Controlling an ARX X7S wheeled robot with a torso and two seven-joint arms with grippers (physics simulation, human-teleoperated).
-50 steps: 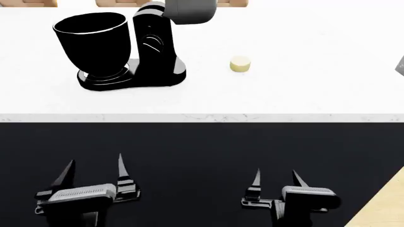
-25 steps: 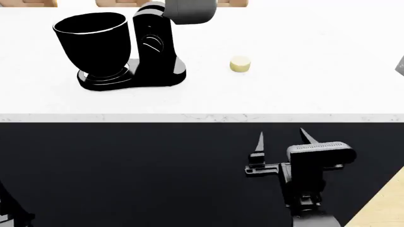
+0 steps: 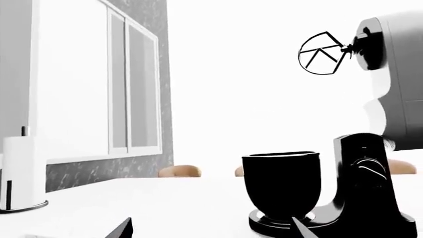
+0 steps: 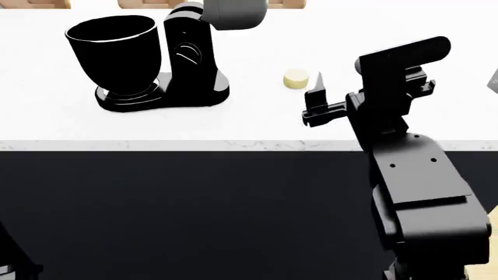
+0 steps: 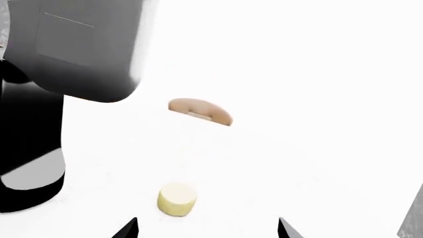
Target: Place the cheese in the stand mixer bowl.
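The cheese (image 4: pixel 295 79), a small pale yellow wheel, lies on the white counter to the right of the black mixer. In the right wrist view the cheese (image 5: pixel 176 199) sits just ahead of my right gripper (image 5: pixel 207 232), slightly off-centre toward one fingertip. The right gripper (image 4: pixel 340 81) is open and empty, raised over the counter just right of the cheese. The glossy black stand mixer bowl (image 4: pixel 116 52) stands on the mixer base at the left. The left wrist view has the bowl (image 3: pixel 281 186) beyond my open, empty left gripper (image 3: pixel 211 233).
The grey mixer head (image 4: pixel 233 13) is tilted up, its whisk (image 3: pixel 322 53) hanging in the air. Tan wooden shapes (image 5: pixel 199 111) line the counter's back. A white roll on a stand (image 3: pixel 20 173) sits by a window. The counter's front edge (image 4: pixel 195 144) crosses below the right gripper.
My right arm has risen from below the counter's front edge to over the counter beside the cheese. The left gripper has moved to the bottom left corner of the head view.
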